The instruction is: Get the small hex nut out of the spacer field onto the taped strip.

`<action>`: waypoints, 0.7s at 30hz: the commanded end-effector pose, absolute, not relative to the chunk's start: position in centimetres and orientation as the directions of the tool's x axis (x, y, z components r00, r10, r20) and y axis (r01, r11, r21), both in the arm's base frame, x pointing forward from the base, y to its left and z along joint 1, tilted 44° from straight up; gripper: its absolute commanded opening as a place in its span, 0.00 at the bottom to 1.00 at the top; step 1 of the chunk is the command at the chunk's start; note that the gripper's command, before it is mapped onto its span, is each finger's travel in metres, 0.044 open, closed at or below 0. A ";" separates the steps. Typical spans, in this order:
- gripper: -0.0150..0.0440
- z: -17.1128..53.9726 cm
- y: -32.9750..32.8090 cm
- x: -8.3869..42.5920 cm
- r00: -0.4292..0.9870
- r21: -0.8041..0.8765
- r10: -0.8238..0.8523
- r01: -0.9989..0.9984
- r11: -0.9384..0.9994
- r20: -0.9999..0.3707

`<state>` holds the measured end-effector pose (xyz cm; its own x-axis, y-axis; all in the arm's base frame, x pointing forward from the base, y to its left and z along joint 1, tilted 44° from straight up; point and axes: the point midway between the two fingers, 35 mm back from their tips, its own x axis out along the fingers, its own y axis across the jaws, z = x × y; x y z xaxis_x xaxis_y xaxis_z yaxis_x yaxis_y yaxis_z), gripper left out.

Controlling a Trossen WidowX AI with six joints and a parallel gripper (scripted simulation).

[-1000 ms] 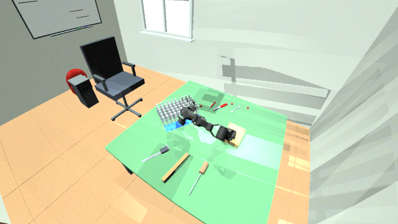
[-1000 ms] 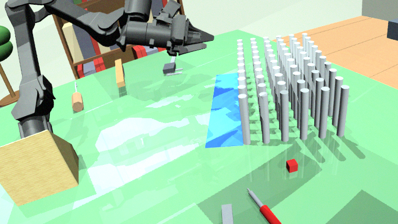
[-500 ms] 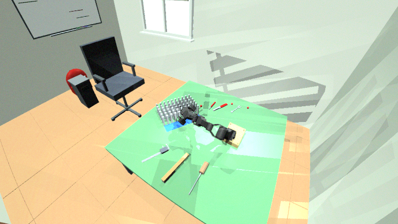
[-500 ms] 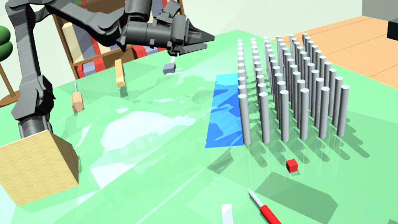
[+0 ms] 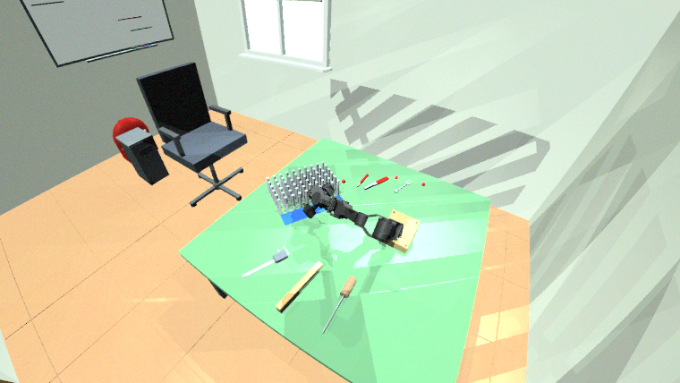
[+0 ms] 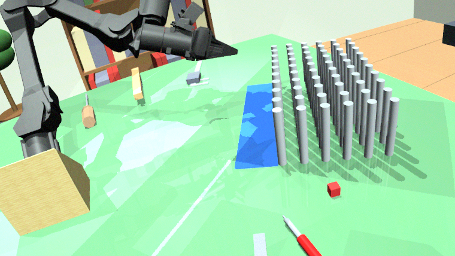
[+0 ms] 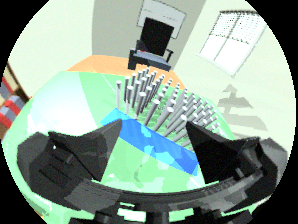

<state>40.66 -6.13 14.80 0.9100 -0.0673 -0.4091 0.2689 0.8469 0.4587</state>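
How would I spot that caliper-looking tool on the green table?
Start from the blue strip in front of the metal posts. Nearby lies a pale bar with a grey block near one end. Unlike the wooden stick, it has thin prongs.

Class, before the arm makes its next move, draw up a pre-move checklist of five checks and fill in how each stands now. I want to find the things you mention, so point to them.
1. Gripper [image 5: 318,197] [image 6: 237,51] [image 7: 154,123] open, nothing between its fingers: ok.
2. Spacers [image 5: 294,191] [image 6: 325,133] [image 7: 156,107] all upright: ok for those in sight; some are partly hidden.
3. Hex nut located among the spacers: cannot tell, no view shows it.
4. Blue taped strip [image 5: 293,216] [image 6: 254,149] [image 7: 172,152] in front of the spacers holds the nut: not ok, none seen there.
5. Tool in hand for hooking: not ok; the screwdriver with the wooden handle [image 5: 348,286] [image 6: 88,116], for one, lies on the table.
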 end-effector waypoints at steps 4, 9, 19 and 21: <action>1.00 20.4 3.0 37.6 0.896 0.844 0.256 0.199 0.498 -0.362; 1.00 22.6 6.8 34.8 0.848 0.929 0.404 0.245 0.276 -0.344; 1.00 26.2 13.0 27.5 0.687 0.875 0.660 0.476 -0.092 -0.304; 1.00 26.8 14.0 25.8 0.644 0.830 0.706 0.539 -0.143 -0.296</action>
